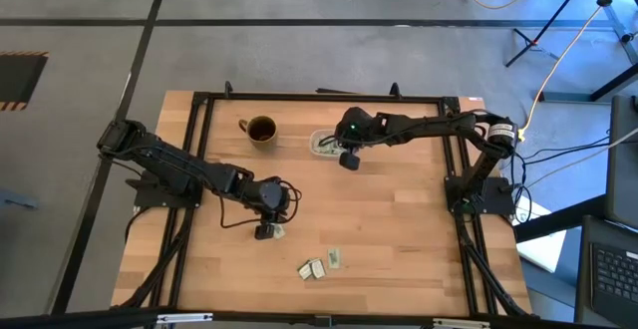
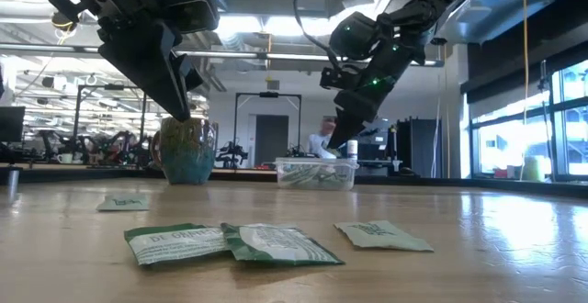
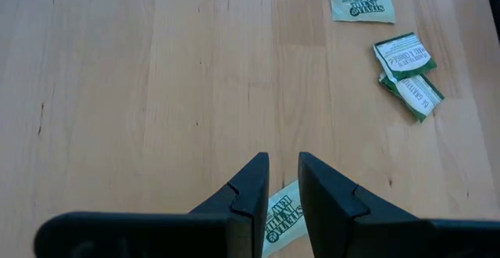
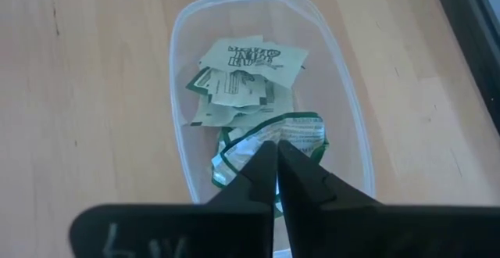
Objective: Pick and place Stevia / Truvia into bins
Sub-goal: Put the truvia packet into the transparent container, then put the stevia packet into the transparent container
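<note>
A pale green sachet (image 3: 283, 215) lies flat on the wood, also seen in the high view (image 1: 276, 232) and the low view (image 2: 122, 202). My left gripper (image 3: 283, 168) hovers over it, fingers open a narrow gap and clear of the table (image 2: 175, 101). Three more sachets lie toward the near edge: one alone (image 3: 361, 4), and two overlapping (image 3: 406, 70) (image 1: 312, 268). The clear bin (image 4: 344, 94) (image 1: 324, 145) holds several sachets (image 4: 250, 66). My right gripper (image 4: 276, 152) is shut just above the bin (image 2: 342, 142), with nothing visible between its fingers.
A round blue-green mug (image 1: 261, 130) (image 2: 186, 151) stands left of the bin near the far edge. A black frame (image 1: 199, 169) runs along the table's sides. Bare wood lies between the two grippers and toward the right edge (image 1: 399, 219).
</note>
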